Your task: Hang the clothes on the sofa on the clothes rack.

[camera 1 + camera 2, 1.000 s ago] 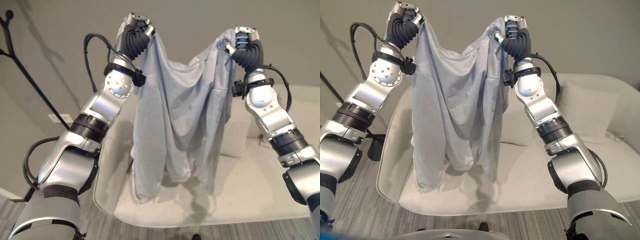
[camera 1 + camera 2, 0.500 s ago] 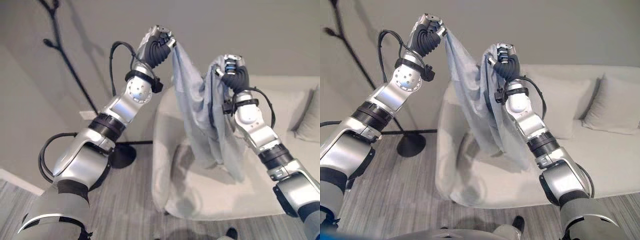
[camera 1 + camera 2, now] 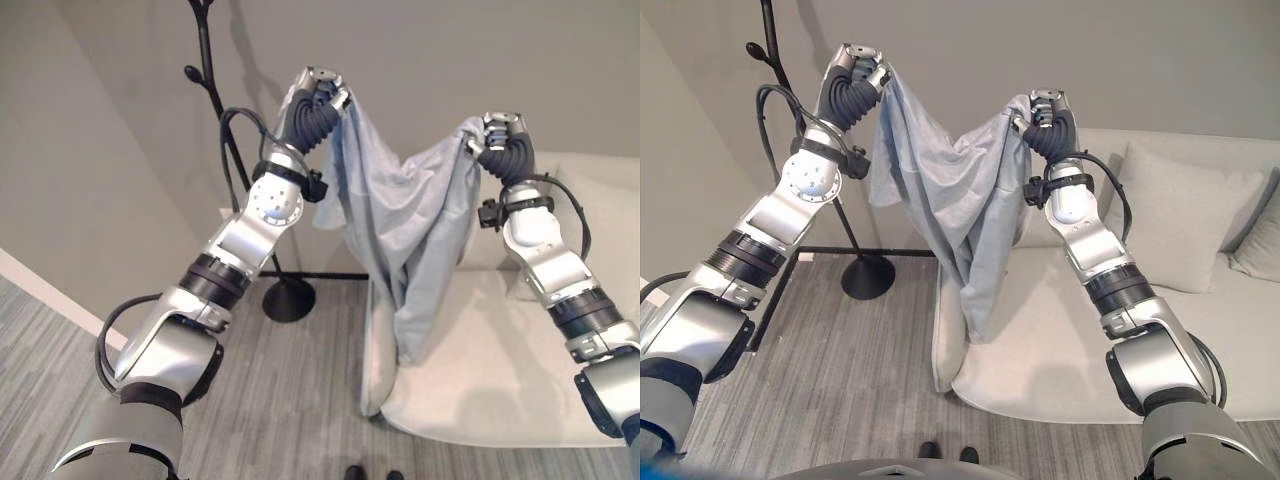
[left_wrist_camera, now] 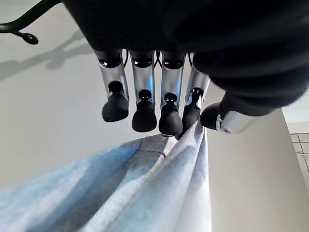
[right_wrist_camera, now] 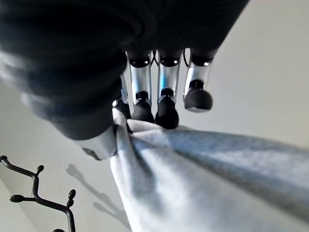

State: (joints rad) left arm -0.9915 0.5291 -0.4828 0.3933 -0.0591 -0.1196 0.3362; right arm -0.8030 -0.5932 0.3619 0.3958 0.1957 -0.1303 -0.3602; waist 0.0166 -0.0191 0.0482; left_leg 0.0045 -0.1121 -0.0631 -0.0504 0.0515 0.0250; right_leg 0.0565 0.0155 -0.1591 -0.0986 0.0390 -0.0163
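Left hand [image 3: 318, 88]: raised high at 11 o'clock of the head view, fingertips [image 4: 145, 115] and thumb pinching one top corner of the garment [image 3: 400, 215]. The pinch at a corner lets the cloth hang free below.

Right hand [image 3: 498, 133]: raised at 1 o'clock, a little lower than the left, fingers curled with the thumb onto the other top corner. The two hands stand apart, so the top edge sags in a deep swag between them and hangs in folds.

Garment: pale grey-blue, soft, in the air. It hangs from both hands at centre, and its lower end trails to about 6 o'clock of the swag, at the sofa's near arm; whether it touches the arm cannot be told.

Rack [image 3: 207, 60]: black pole with branch hooks at 11 o'clock, just behind the left hand; round base [image 3: 289, 299] on the floor at 7 o'clock of the garment. The left corner is held near hook height, apparently ready for hanging.

Sofa [image 3: 500, 370]: cream, at 4 o'clock, cushions [image 3: 1185, 225] at the back. Garment not yet on a hook.
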